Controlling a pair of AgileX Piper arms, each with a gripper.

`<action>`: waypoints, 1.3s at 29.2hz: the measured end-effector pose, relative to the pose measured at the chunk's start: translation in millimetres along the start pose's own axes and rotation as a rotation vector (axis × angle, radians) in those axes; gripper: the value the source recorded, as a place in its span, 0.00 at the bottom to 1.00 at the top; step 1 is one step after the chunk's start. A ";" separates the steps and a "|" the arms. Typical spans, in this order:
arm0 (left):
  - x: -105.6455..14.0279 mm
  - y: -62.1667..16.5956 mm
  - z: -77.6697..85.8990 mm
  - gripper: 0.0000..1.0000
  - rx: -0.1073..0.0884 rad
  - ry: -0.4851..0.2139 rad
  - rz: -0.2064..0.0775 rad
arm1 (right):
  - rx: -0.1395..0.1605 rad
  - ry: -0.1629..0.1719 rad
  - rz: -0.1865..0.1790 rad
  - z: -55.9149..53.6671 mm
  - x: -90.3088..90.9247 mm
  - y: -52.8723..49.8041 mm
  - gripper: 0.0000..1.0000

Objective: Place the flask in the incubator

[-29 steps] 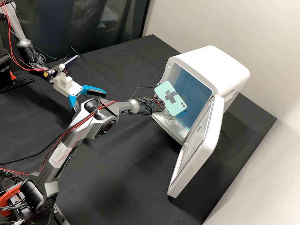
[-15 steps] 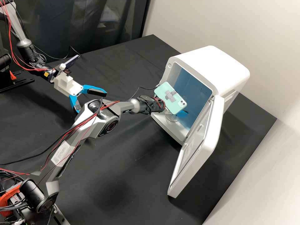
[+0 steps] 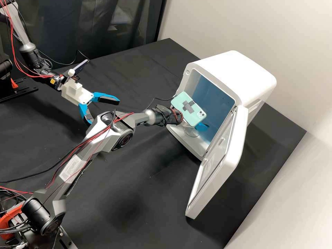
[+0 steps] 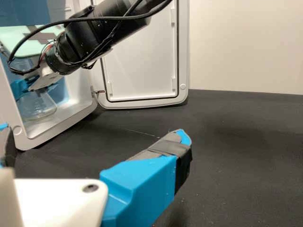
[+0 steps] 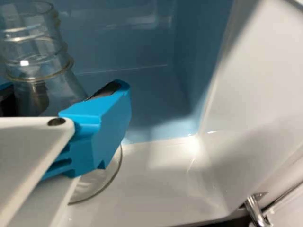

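The clear glass conical flask [image 5: 35,56] stands upright inside the white box-shaped incubator with a blue interior [image 3: 238,74]. Its wide base sits on the white incubator floor [image 5: 165,179], toward that floor's front edge and apart from the blue back wall. The right gripper [image 5: 57,92] reaches in through the open front and appears clenched on the flask, with one blue finger pressed against the glass just below the neck. The flask's long axis runs vertically, crosswise to the arm's level reach, so the flask lies directly between the fingers rather than ahead of them. Judging by this, the next move is to let go and draw straight back out through the opening. The white hinged door [image 3: 221,155] hangs open to one side. The left gripper [image 3: 101,110] hovers with its fingers spread above the black bench [image 3: 145,180], toward its left edge. It is well apart from the incubator, so the right arm is much nearer.
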 end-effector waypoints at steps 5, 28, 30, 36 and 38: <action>-0.1 0.2 -1.1 1.00 -0.001 0.004 0.001 | -0.004 -0.004 0.004 -1.0 0.9 1.0 0.00; 2.0 -4.2 -4.1 1.00 -0.004 0.013 -0.013 | -0.042 -0.033 0.002 4.0 3.2 -1.8 1.00; 2.0 -4.2 -4.1 1.00 -0.004 0.013 -0.013 | -0.042 -0.033 0.002 4.0 3.2 -1.8 1.00; 2.0 -4.2 -4.1 1.00 -0.004 0.013 -0.013 | -0.044 -0.033 0.002 4.0 3.2 -1.8 1.00; 2.0 -4.2 -4.1 1.00 -0.004 0.013 -0.013 | -0.044 -0.033 0.002 4.0 3.2 -1.8 1.00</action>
